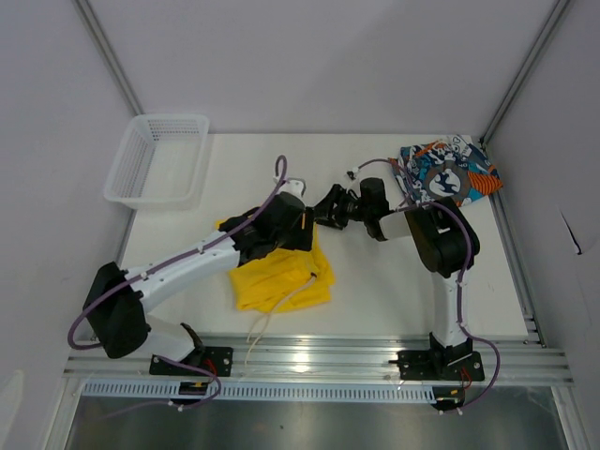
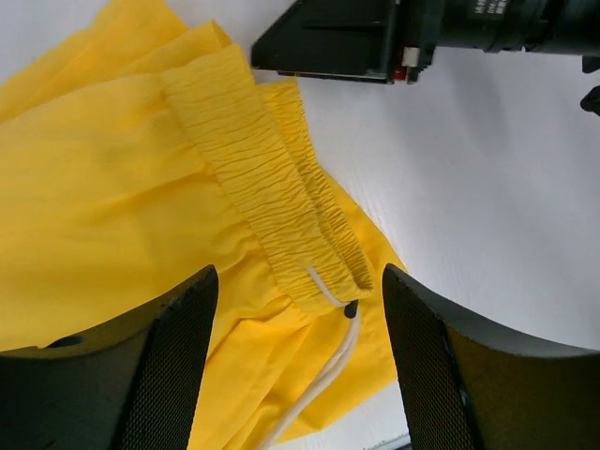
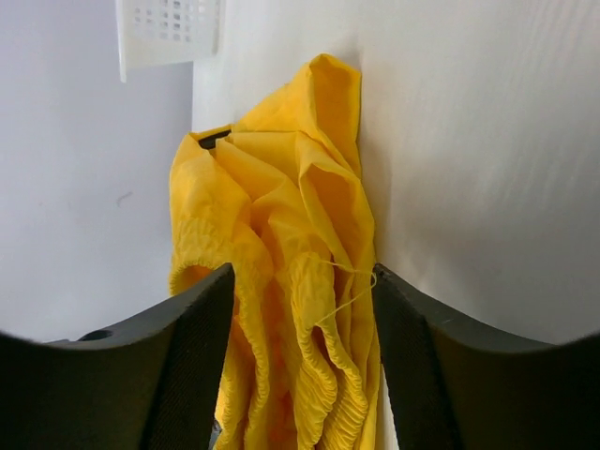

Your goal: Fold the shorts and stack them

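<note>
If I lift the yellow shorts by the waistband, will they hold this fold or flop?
Likely flop: the yellow shorts lie crumpled in soft folds. The gathered waistband probably grips well. The loose drawstring may dangle and snag.

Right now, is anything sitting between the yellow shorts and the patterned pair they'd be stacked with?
Only the robot's own right arm, which stretches across the table between the yellow shorts and the patterned shorts in the far right corner. The basket sits far left, clear of that path.
</note>
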Motion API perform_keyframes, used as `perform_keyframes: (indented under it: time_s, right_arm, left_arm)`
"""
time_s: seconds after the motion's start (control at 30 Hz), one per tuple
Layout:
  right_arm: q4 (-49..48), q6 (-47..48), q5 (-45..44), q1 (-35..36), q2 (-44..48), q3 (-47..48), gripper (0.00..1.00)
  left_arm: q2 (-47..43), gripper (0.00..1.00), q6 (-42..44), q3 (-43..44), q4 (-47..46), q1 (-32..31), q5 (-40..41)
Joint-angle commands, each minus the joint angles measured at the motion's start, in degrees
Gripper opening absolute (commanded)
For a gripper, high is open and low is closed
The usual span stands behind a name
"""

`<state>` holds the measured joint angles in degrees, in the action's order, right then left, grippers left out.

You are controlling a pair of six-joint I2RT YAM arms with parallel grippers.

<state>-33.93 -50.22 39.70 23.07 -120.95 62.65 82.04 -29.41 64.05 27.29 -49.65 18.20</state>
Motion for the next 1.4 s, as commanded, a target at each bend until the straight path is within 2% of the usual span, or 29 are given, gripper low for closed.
perform_keyframes:
  time_s: [0.0,0.03,0.2,0.27,0.3,0.37,0.53,0.67,0.77,0.87,1.17,1.23,1.27,1.3,1.37]
  right_arm:
    - [-11.0,-4.9,3.2,-1.4,-1.7,-2.3,0.64]
    - [-12.5,-6.6,3.9,-1.5,-1.9,-3.6,0.73]
    - [-17.5,-6.8,3.2,-1.7,-0.8,-7.6,0.76]
    - [-22.0,-7.8,2.9,-1.7,-0.2,-10.7,0.80]
    - [-23.6,-8.6,3.6,-1.6,-0.5,-11.5,0.86]
    - [-25.3,-8.9,4.7,-1.4,-1.2,-11.2,0.87]
    - [-16.9,-3.4,3.8,1.4,-0.9,-8.4,0.89]
    - [-2.0,5.6,-1.1,3.7,2.2,-6.4,0.88]
    - [3.2,9.3,-4.2,4.8,3.9,-5.4,0.80]
    - [8.1,12.7,-7.5,5.8,4.6,-3.9,0.65]
    - [14.2,18.0,-12.1,7.8,7.3,-1.5,0.49]
    - [15.8,18.8,-13.2,8.5,7.8,-1.1,0.41]
    - [16.3,20.0,-13.9,8.7,8.4,-0.6,0.34]
    - [16.7,20.5,-14.1,9.0,8.6,-0.4,0.23]
    - [16.8,21.1,-14.1,9.0,9.3,-0.4,0.12]
  left_arm:
    - [-4.4,0.73,1.5,-4.4,-2.2,4.8,-9.0]
    - [-4.9,0.73,1.5,-4.7,-2.5,5.5,-9.0]
    - [-4.0,0.72,0.7,-5.9,-2.1,12.3,-9.2]
    - [-3.2,0.70,0.0,-6.3,-3.7,14.7,-10.9]
    - [-2.8,0.70,0.0,-6.6,-4.5,16.9,-12.8]
    - [-2.1,0.69,-0.2,-6.1,-5.8,18.5,-13.1]
    - [3.4,0.67,-0.7,-1.4,-3.3,21.0,-10.2]
    - [7.6,0.65,-0.9,0.4,-3.6,22.4,-9.8]
    - [10.0,0.63,-0.7,1.2,-5.0,22.9,-10.5]
    - [11.9,0.61,-0.4,2.3,-5.8,22.9,-11.2]
    - [15.3,0.59,0.1,1.4,-9.8,22.8,-16.0]
    - [15.3,0.58,0.5,1.7,-9.7,22.8,-16.3]
    - [15.0,0.58,0.8,2.0,-9.2,23.0,-16.2]
    - [14.6,0.58,0.9,3.3,-7.4,23.2,-15.8]
    - [12.7,0.59,1.5,5.5,-5.7,24.6,-15.7]
